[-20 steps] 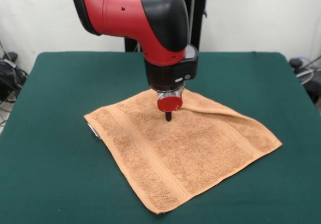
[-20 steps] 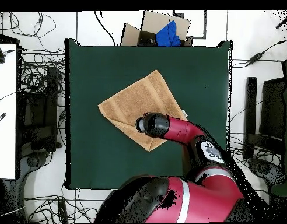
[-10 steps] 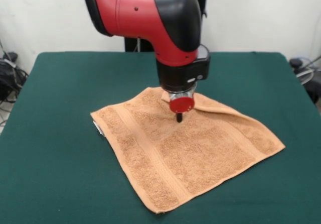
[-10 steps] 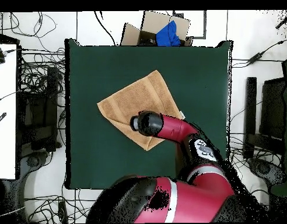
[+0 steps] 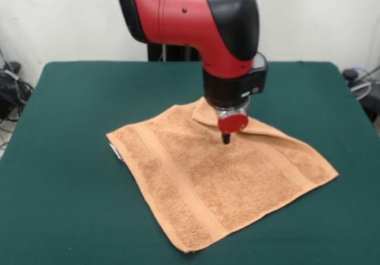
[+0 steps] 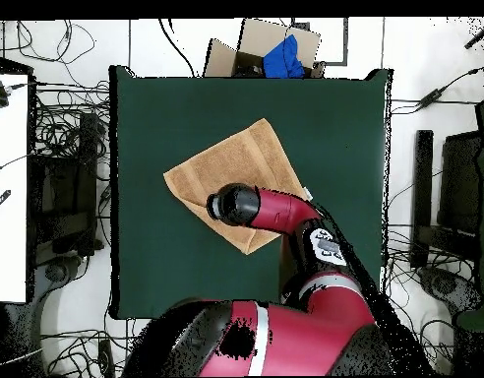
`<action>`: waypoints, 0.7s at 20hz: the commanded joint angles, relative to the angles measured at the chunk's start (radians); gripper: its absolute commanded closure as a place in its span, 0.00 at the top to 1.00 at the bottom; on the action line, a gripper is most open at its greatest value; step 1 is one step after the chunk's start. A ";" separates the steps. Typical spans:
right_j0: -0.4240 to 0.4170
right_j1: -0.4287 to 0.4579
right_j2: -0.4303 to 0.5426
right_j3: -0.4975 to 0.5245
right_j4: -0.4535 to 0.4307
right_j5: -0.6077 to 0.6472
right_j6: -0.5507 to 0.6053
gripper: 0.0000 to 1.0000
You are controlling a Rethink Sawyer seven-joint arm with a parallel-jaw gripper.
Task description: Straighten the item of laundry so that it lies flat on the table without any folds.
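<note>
The item of laundry (image 5: 219, 182), an orange-tan towel with woven bands, lies spread diagonally on the green table (image 5: 71, 98). Its far edge is folded over into a raised flap (image 5: 205, 112) with a ridge running towards the right corner. A small white tag (image 5: 113, 151) peeks out at the left corner. My gripper (image 5: 225, 139) points straight down just in front of that flap, shut, its black tip touching the towel's surface. From overhead, the towel (image 6: 236, 162) sits mid-table (image 6: 334, 128), and the arm's wrist (image 6: 231, 205) covers its lower part and hides the gripper.
A cardboard box (image 6: 266, 54) with something blue in it stands beyond the table's far edge in the overhead view. Cables lie on the floor at both sides. A white surface (image 6: 8, 197) runs along the left.
The arm has slid right in the front view along the towel's far edge, with its tip down. The towel's right corner has shifted slightly right.
</note>
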 commanded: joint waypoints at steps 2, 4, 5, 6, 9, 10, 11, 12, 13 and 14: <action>-0.096 0.014 0.031 -0.152 -0.090 0.201 -0.232 0.00; -0.117 0.011 0.050 -0.161 -0.102 0.227 -0.248 0.00; -0.125 0.008 0.059 -0.163 -0.106 0.239 -0.253 0.00; -0.121 0.002 0.068 -0.156 -0.104 0.245 -0.238 0.00; -0.103 0.001 0.077 -0.152 -0.103 0.236 -0.196 0.00; -0.090 0.000 0.081 -0.142 -0.095 0.225 -0.170 0.00; -0.087 -0.001 0.087 -0.134 -0.089 0.221 -0.159 0.00; -0.081 -0.002 0.098 -0.117 -0.072 0.213 -0.134 0.00; -0.075 -0.002 0.099 -0.112 -0.071 0.202 -0.123 0.00; -0.065 0.001 0.098 -0.107 -0.065 0.188 -0.103 0.00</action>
